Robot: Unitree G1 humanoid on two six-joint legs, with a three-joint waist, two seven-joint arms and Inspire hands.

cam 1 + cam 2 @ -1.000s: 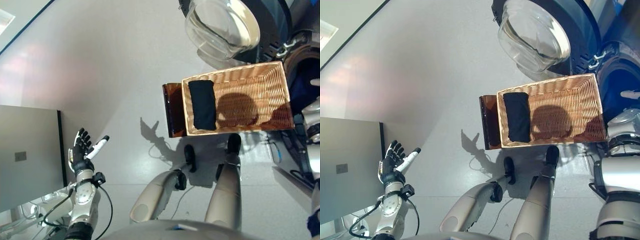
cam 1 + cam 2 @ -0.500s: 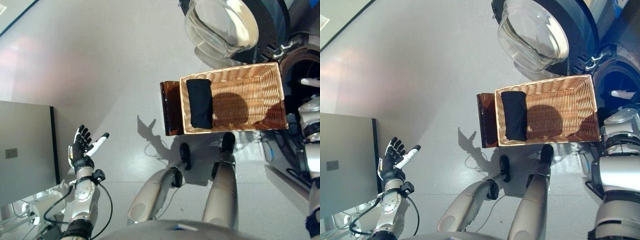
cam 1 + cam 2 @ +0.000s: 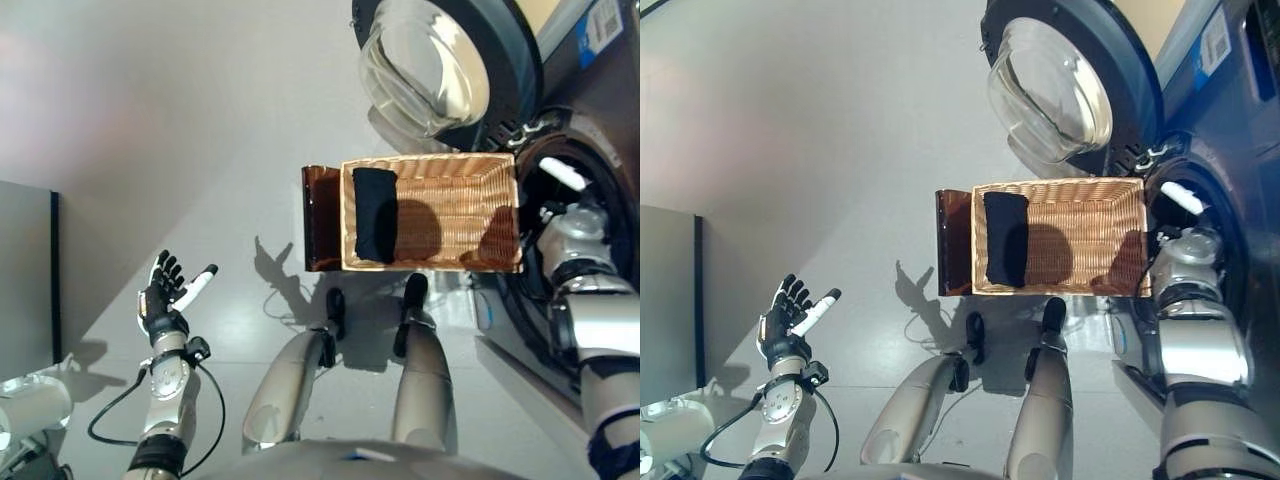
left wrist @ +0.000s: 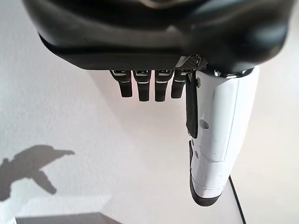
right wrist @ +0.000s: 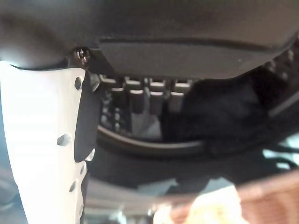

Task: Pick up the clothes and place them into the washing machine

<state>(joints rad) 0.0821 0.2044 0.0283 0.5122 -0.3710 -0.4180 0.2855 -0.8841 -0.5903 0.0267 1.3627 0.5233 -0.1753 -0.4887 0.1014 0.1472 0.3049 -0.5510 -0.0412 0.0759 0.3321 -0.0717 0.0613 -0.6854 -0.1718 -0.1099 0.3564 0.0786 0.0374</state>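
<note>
A dark folded cloth (image 3: pixel 374 228) lies at the left end of a wicker basket (image 3: pixel 450 205), which stands in front of the washing machine. The machine's round glass door (image 3: pixel 425 65) is swung open above the basket. My right hand (image 3: pixel 565 176) is at the mouth of the dark drum (image 3: pixel 555 150), to the right of the basket. Its fingers (image 5: pixel 140 95) and white-covered thumb are straight and hold nothing. Past them a dark, cloth-like mass (image 5: pixel 224 112) lies inside the drum. My left hand (image 3: pixel 163 300) hangs open and empty over the floor at the lower left.
The basket rests on a brown stand (image 3: pixel 318 232) that juts out on its left side. A grey cabinet (image 3: pixel 25 280) fills the left edge, with a white object (image 3: pixel 30 400) on the floor below it.
The camera has swung towards the washing machine, so the basket and door sit lower and further left. My right hand now shows more fully at the drum's mouth. The left hand keeps its pose.
</note>
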